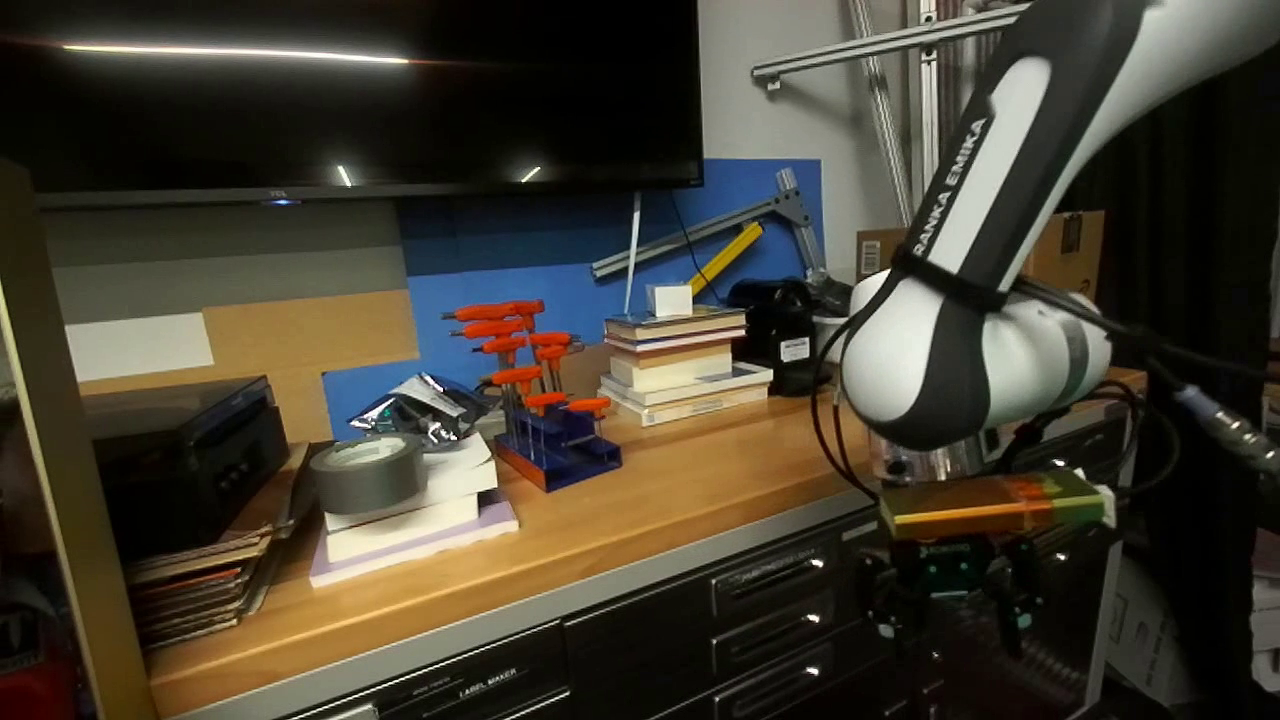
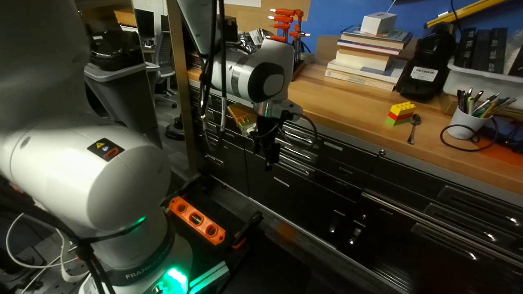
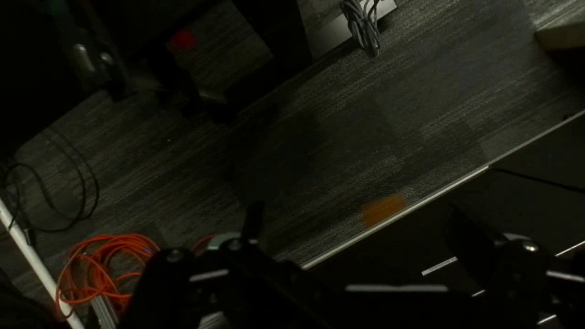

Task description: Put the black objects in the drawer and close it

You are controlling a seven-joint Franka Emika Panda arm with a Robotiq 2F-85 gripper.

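My gripper (image 1: 950, 625) hangs in front of the dark tool cabinet, below the counter's front edge. It also shows in an exterior view (image 2: 267, 157). In the wrist view its fingers (image 3: 358, 224) stand apart with only floor and cabinet front between them, so it is open and holds nothing. The cabinet's dark drawers (image 1: 765, 635) have long shiny handles and look shut; they also show in an exterior view (image 2: 474, 204). I cannot tell which one is the task's wide drawer. The small black blocky objects show in the white bin in an exterior view.
The wooden counter (image 1: 690, 480) holds book stacks (image 1: 670, 370), red-orange hex keys (image 1: 515, 375), grey tape (image 1: 368, 475), a black case (image 2: 427, 65), toy bricks (image 2: 401, 112), a spoon (image 2: 412, 128) and a pen cup (image 2: 466, 122). An orange level (image 2: 196, 219) lies beside the robot base.
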